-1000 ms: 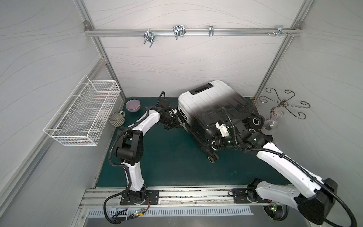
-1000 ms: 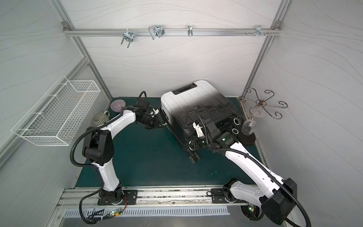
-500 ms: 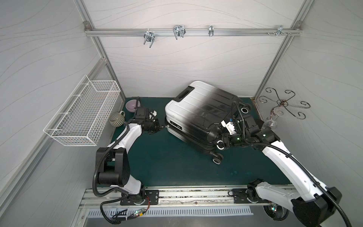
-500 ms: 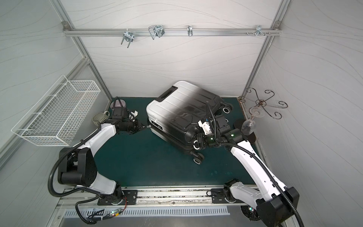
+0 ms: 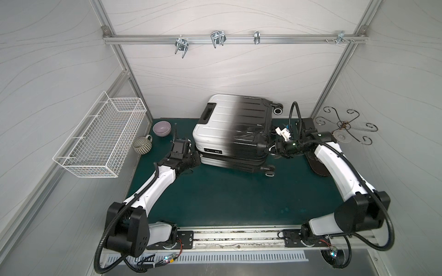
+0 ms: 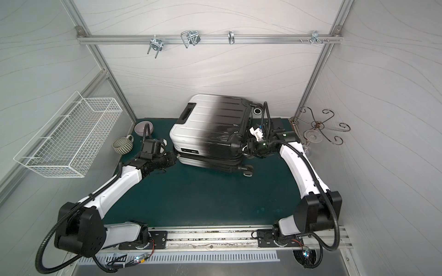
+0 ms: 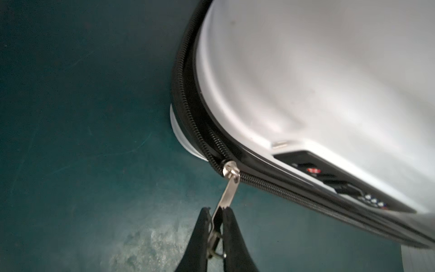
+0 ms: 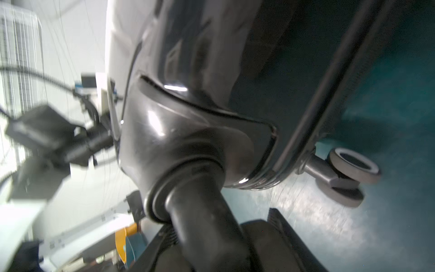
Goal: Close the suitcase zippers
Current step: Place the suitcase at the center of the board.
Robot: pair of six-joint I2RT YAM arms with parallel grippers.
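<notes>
The suitcase (image 5: pixel 229 129) lies flat on the table (image 5: pixel 215 196), its white end toward the left fingers (image 7: pixel 202 228) and its black, wheeled end toward the right fingers (image 8: pixel 289 242).

The left fingers are clenched on the tip of the silvery zipper pull (image 7: pixel 227 190). The pull runs straight out from between them to the slider (image 7: pixel 229 168), which sits on the case's corner just ahead. From the slider toward the lock (image 7: pixel 329 181) the zipper track (image 7: pixel 294 197) looks meshed. Beyond the slider, round the corner, its two rows gape apart.

The step in hand seems to be dragging this slider round the corner.

At the far end a black caster (image 8: pixel 200 212) sits between the right fingers, probably to brace the case. Whether they press on it I cannot tell.

The next move likely calls for a pull that follows the curve and stays close to the seam, with the case held steady. A pull straight outward could slip the thin tab free or slide the case.
</notes>
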